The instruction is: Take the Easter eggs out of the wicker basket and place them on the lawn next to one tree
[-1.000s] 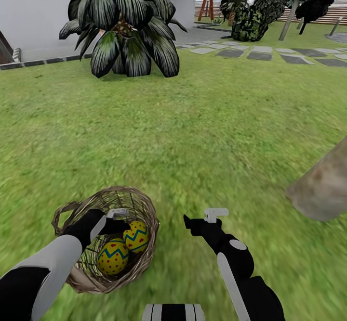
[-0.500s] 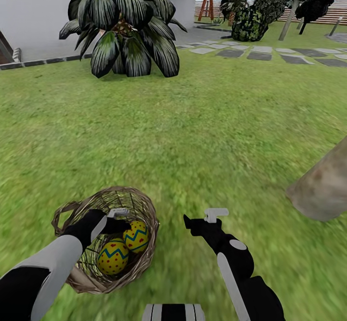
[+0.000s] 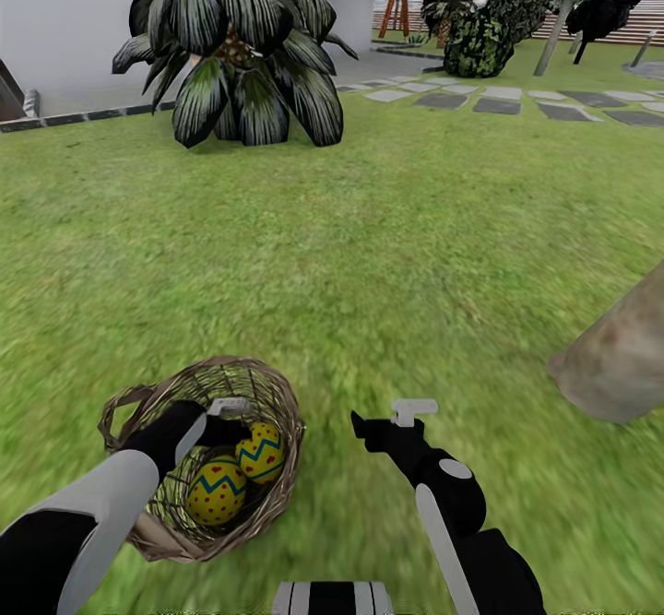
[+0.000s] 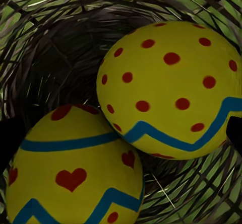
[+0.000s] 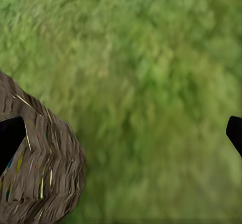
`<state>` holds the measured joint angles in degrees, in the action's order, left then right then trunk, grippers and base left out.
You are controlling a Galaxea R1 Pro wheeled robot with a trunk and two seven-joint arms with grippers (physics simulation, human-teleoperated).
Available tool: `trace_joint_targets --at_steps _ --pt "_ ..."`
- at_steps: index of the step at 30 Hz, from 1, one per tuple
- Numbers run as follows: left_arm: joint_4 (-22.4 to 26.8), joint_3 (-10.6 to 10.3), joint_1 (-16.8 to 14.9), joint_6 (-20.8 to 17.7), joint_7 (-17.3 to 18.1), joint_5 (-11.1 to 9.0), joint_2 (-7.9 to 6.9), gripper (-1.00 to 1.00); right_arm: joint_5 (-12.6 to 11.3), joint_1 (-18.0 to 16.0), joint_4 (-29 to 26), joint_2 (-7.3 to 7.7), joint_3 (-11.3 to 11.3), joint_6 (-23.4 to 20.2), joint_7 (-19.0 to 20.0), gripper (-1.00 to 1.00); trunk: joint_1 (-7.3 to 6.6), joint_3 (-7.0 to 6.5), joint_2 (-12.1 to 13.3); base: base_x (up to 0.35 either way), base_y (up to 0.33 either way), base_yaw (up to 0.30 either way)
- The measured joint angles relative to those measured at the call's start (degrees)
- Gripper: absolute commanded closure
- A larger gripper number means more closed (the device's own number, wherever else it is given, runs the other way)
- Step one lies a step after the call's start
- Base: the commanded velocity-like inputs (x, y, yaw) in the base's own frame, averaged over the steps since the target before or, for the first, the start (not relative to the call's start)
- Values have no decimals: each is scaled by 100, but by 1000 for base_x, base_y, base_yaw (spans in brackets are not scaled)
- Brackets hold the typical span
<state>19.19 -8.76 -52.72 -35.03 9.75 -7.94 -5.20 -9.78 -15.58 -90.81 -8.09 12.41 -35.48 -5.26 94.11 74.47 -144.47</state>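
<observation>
Almost nothing had changed over the last second: the head camera had tilted by a hair, so the palm and house wall sat a touch differently in the picture, while arms, basket and eggs kept their places. In my judgement that meant the reach into the basket had paused just short of a grasp.

At the left of the head view, the left end effector hung inside the wicker basket, which rested on the lawn. Its wrist camera showed dark fingertips spread wide at either edge of the picture, open and holding nothing, with two Easter eggs between and below them. The dotted egg lay farther from the robot; the heart-marked egg lay nearer, touching it. A third egg I could not make out.

Right of the basket, the right end effector hovered over bare grass, its fingers apart and empty, with the basket's outer wall showing at one side of its wrist picture.

At the far right edge rose a slanting grey-brown tree trunk, near enough to serve as the drop spot.

With two eggs in the basket, the task seemed at most one egg along.
</observation>
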Motion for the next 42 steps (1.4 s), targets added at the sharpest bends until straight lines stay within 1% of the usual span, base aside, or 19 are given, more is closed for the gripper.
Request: trace_joint_targets --at_steps 3,11,16,18,33,34,38,42 --pt "8 -21 0 4 0 0 0 -100 0 0 0 0 0 -3 0 -100 8 66 -4 0 0 0" --pt "19 -103 0 11 25 -1 -2 -100 0 -2 0 0 0 -2 0 -100 7 67 -4 0 0 0" --pt "21 -123 0 69 312 -1 -8 -100 0 -1 0 0 0 -3 1 -100 7 67 -4 0 0 0" --pt "21 -125 0 87 357 -1 -7 -100 0 -1 0 0 0 -2 1 -100 7 67 -4 0 0 0" --pt "23 -150 0 133 420 0 -9 -100 0 -2 0 0 0 0 1 -100 7 67 -4 0 0 0" --pt "23 -166 0 135 422 -1 -9 -100 0 -1 0 0 0 -2 1 -100 7 67 -4 0 0 0" --pt "23 -358 0 146 530 -1 -9 -100 0 1 0 0 0 -1 1 -100 7 67 -4 0 0 0" --pt "26 -464 0 150 622 -1 -13 -100 0 1 0 0 0 -2 1 -100 7 67 -4 0 0 0"
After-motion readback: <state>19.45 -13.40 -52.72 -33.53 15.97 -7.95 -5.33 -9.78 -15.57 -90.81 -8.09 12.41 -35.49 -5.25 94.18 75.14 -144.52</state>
